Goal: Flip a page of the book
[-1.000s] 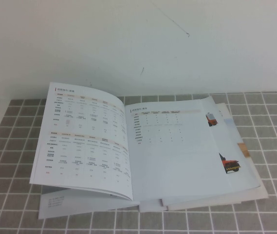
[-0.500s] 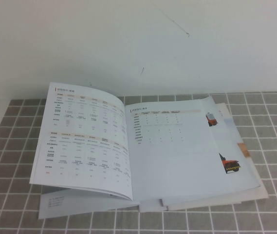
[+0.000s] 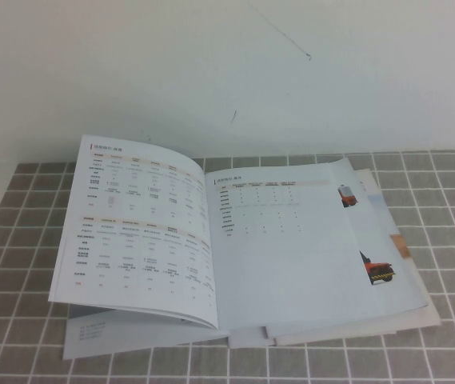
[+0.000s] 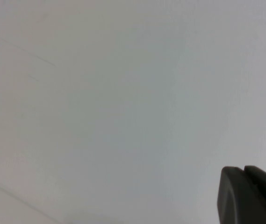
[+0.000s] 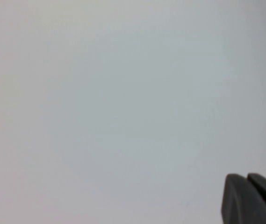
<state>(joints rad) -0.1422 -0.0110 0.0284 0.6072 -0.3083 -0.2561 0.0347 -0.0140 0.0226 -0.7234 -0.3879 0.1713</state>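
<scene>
Nothing moved; book (image 3: 235, 248) lies open; both tools apparently face blank wall.

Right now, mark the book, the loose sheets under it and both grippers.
book (image 3: 171, 232), high view, left page.
loose sheets (image 3: 403, 248), high view, right edge.
left gripper (image 4: 249, 196), left wrist view, dark tip.
right gripper (image 5: 252, 198), right wrist view, dark tip.

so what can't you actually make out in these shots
- Book text: too small to read in the high view.
- Loose sheets under it: mostly covered by the book.
- Left claw: only a dark tip at the left wrist view's edge, facing blank white.
- Right claw: likewise in the right wrist view.
- Both arms: outside the high view.
</scene>
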